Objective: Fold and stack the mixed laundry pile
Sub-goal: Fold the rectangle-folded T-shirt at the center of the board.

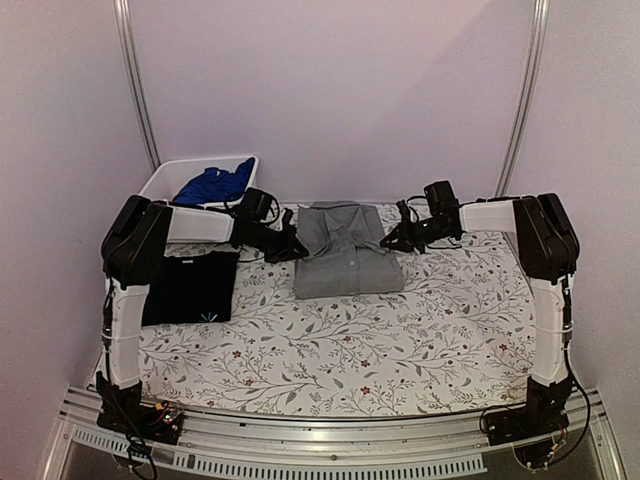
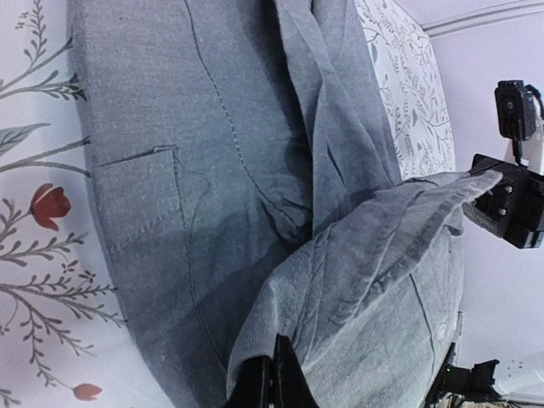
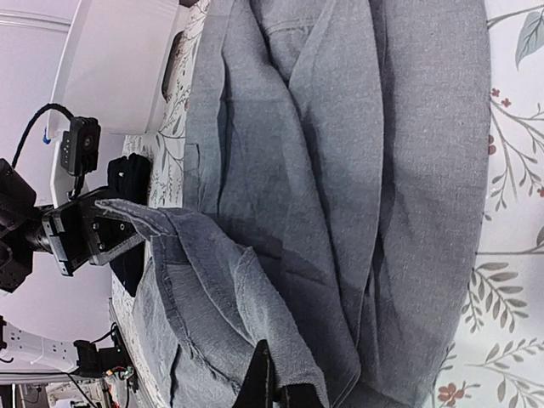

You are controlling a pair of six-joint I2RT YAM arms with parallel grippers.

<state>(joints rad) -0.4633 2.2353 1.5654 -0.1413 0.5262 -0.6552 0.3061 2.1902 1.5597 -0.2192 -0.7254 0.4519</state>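
Left wrist crops left end effector [image 2: 272,378], clamped like right end effector [image 2: 491,194] on the grey shirt [image 2: 212,170].

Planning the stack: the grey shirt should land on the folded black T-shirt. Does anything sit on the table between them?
Nothing visible lies on the tablecloth between the grey shirt and the black T-shirt. Only the left hand, shut on the shirt's edge, hangs over that gap.

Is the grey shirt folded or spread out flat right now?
Partly folded. The grey shirt lies as a compact rectangle, while the left gripper and right gripper hold one edge raised.
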